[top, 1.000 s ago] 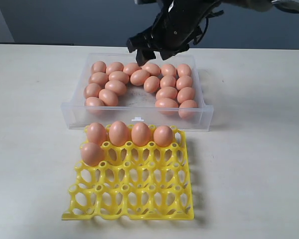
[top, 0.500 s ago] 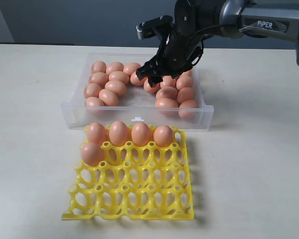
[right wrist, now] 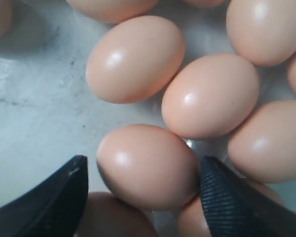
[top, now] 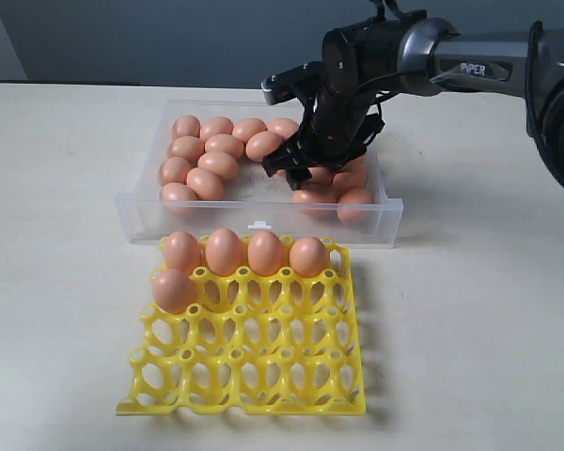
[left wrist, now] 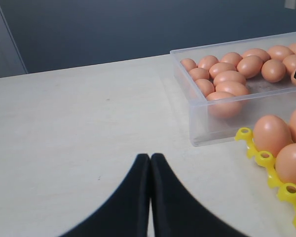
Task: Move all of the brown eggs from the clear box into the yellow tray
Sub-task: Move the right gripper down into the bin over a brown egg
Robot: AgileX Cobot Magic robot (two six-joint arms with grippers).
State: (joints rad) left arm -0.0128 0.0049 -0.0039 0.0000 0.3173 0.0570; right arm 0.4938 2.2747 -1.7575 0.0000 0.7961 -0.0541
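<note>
Several brown eggs [top: 207, 155] lie in the clear box [top: 263, 228] at the back. The yellow tray [top: 254, 366] stands in front of it, with a few eggs [top: 224, 252] in its back row and one [top: 173, 290] in the second row. My right gripper [top: 296, 169] is down inside the box on its right half, open. Its fingers [right wrist: 222, 197] straddle one egg [right wrist: 147, 148]: one pad is at the egg's side, the other stands a little off it. My left gripper [left wrist: 150, 157] is shut and empty over bare table, beside the box [left wrist: 202, 123].
The right arm [top: 470, 66] reaches in from the back right above the box's far wall. Other eggs [right wrist: 209, 96] crowd close around the straddled one. Most cups of the tray [left wrist: 266, 160] hold nothing. The pale table [top: 56, 282] spreads on both sides.
The right gripper has come down from above the box's far edge into the box, among the eggs on its right half. Nothing else has moved.
</note>
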